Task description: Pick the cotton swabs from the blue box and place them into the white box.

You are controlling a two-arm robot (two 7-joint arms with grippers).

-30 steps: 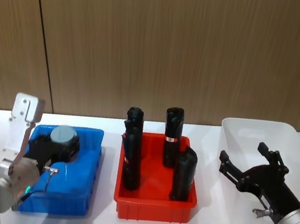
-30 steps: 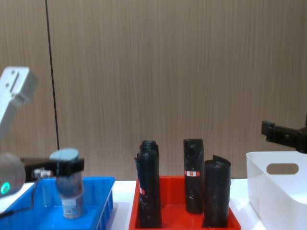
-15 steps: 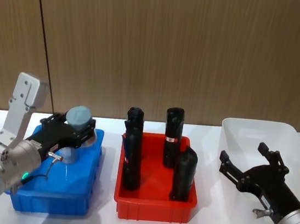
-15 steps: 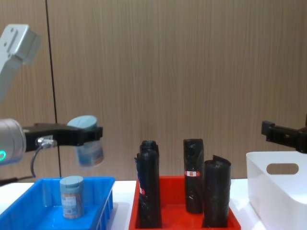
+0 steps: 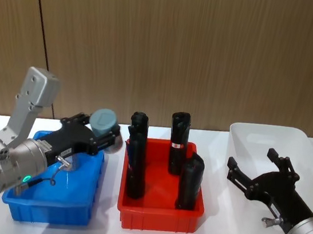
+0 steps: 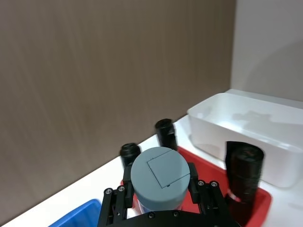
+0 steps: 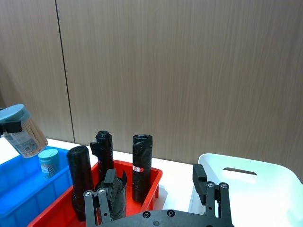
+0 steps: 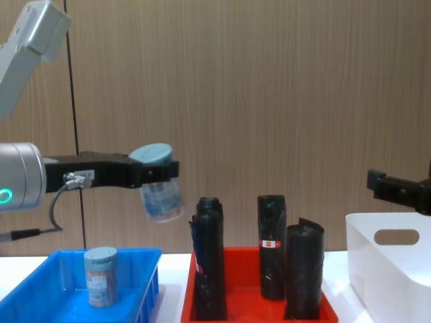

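The left end effector [image 8: 159, 173] had been low in the blue box [image 5: 46, 211] a second earlier. By now it had lifted one jar [image 8: 161, 198] clear and swung it to the right. The jar hung tilted in the air above the box's right wall, just short of the red tray [image 5: 160, 218]. The fingers were pinched on the jar right under its lid. We judged the pick done and the carry across the black rolls [image 5: 179, 140] only begun, since the white box [image 5: 261, 132] lay well apart, on the far side of the tray. A second jar [image 8: 101, 276] stood upright in the blue box, so we expected another trip. The right end effector [image 5: 255, 167] hovered at the white box's near left side, as before, with its fingers spread and holding nothing.

Each jar bore a pale printed label, but the print was too small for us to read. One roll wore a red-and-white band, likewise unreadable. We could make out no brand.
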